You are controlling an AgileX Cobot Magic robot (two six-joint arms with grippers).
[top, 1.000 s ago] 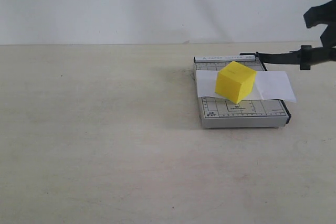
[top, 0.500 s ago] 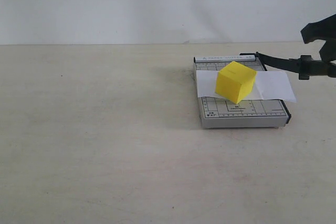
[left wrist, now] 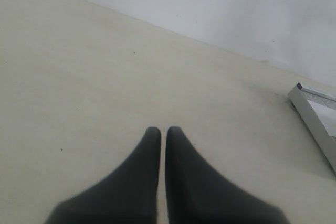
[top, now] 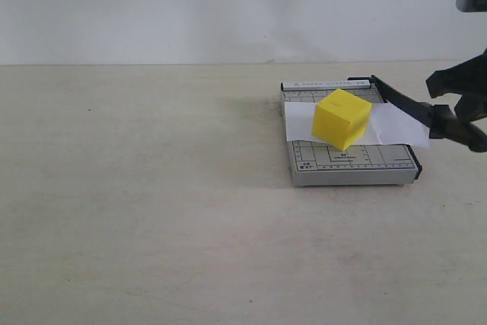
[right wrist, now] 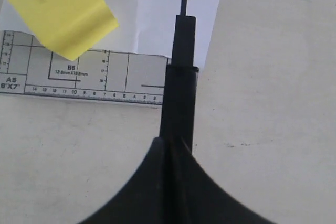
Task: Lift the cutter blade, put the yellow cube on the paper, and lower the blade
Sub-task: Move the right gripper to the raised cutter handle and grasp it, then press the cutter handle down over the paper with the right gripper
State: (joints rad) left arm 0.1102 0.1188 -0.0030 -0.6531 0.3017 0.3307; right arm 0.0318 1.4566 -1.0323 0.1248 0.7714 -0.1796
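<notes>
The yellow cube (top: pixel 342 119) (right wrist: pixel 60 14) rests tilted on the white paper (top: pixel 399 125) (right wrist: pixel 152 19), which lies across the grey gridded cutter base (top: pixel 350 164) (right wrist: pixel 105 77). The cutter blade (top: pixel 399 98) (right wrist: pixel 181 95) slants down from its hinge at the base's far corner, still a little above the paper's right end. My right gripper (top: pixel 455 118) (right wrist: pixel 173 142) is shut, its closed fingers over the blade's thick handle. My left gripper (left wrist: pixel 160 129) is shut on nothing, above bare table, and does not show in the exterior view.
A corner of the cutter base (left wrist: pixel 315 124) shows at the edge of the left wrist view. The beige table (top: pixel 152 188) runs wide to the left and in front of the cutter, with a pale wall behind.
My right gripper has moved down with the blade handle. The blade has swung from nearly level to slanting down toward the base. Cube and paper have not moved.
</notes>
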